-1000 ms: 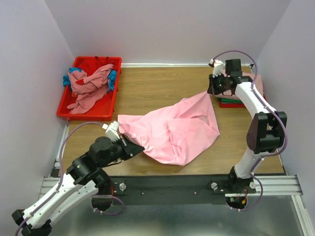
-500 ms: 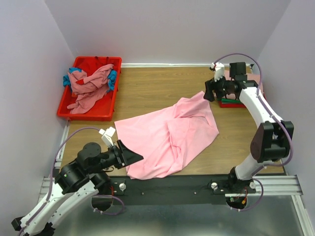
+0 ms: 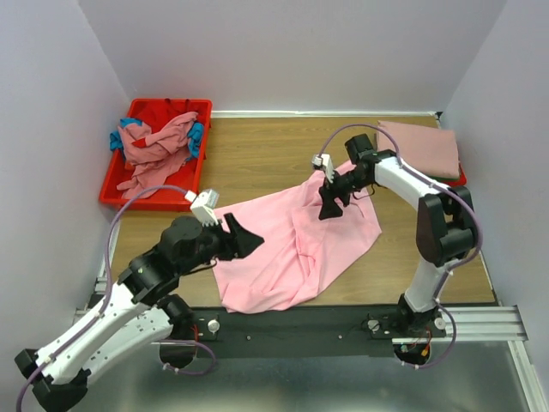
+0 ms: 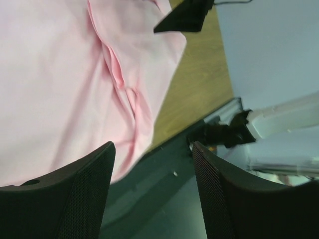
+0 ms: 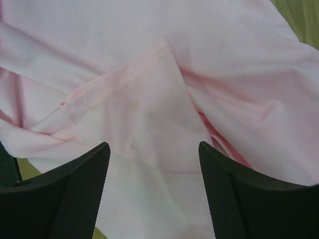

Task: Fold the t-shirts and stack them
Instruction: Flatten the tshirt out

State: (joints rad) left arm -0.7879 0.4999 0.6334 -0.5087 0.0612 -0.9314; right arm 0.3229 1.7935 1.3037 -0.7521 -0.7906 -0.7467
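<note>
Hands were open and empty, I saw: left hand (image 3: pixel 254 240), right hand (image 3: pixel 329 211). Pink t-shirt (image 3: pixel 292 245) lay rumpled under both.

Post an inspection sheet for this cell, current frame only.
Surface: wooden table, partly covered by cloth.
Job's things: bright pink t-shirt rumpled mid-table; folded stack far right; unfolded shirts in red bin.
Clutter: nothing seen.
Grippers: left tool and right tool open, empty, over the pink shirt.
Cables: purple loops along both arms.
Surroundings: lavender walls on three sides.
</note>
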